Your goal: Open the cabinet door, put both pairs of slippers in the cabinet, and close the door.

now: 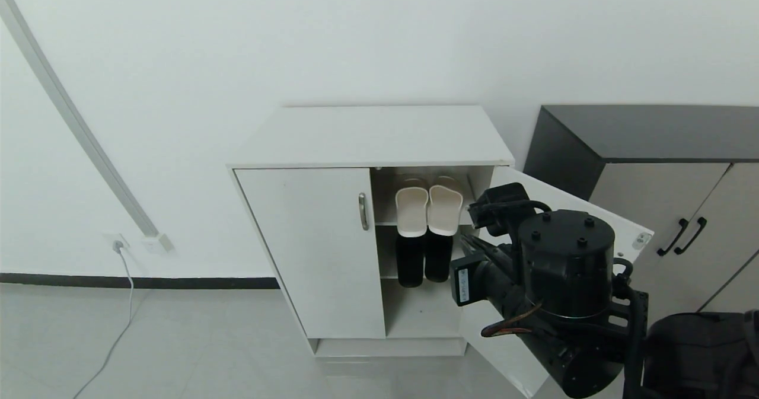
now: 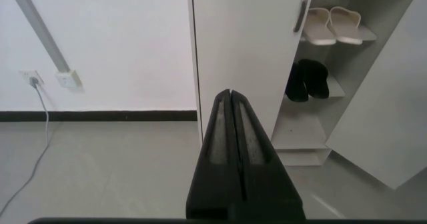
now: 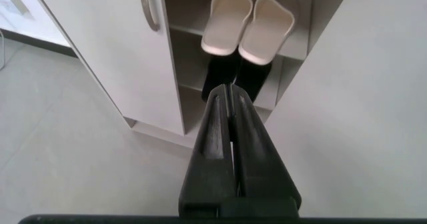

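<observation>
Cabinet: R door open, L door shut. White slippers on top shelf, black slippers on shelf below. R tool narrow, empty, facing opening. L tool narrow, empty.

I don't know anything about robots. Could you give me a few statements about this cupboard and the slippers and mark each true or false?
1. The white slippers sit on the shelf above the black slippers. True.
2. Both doors are shut. False: the right door stands open; only the left door is shut.
3. The right gripper holds a slipper. False: it is shut on nothing, in front of the open side.
4. A wall socket sits low on the wall, left of the cabinet. True.
5. The left gripper is wide open. False: its fingers are pressed together.
</observation>
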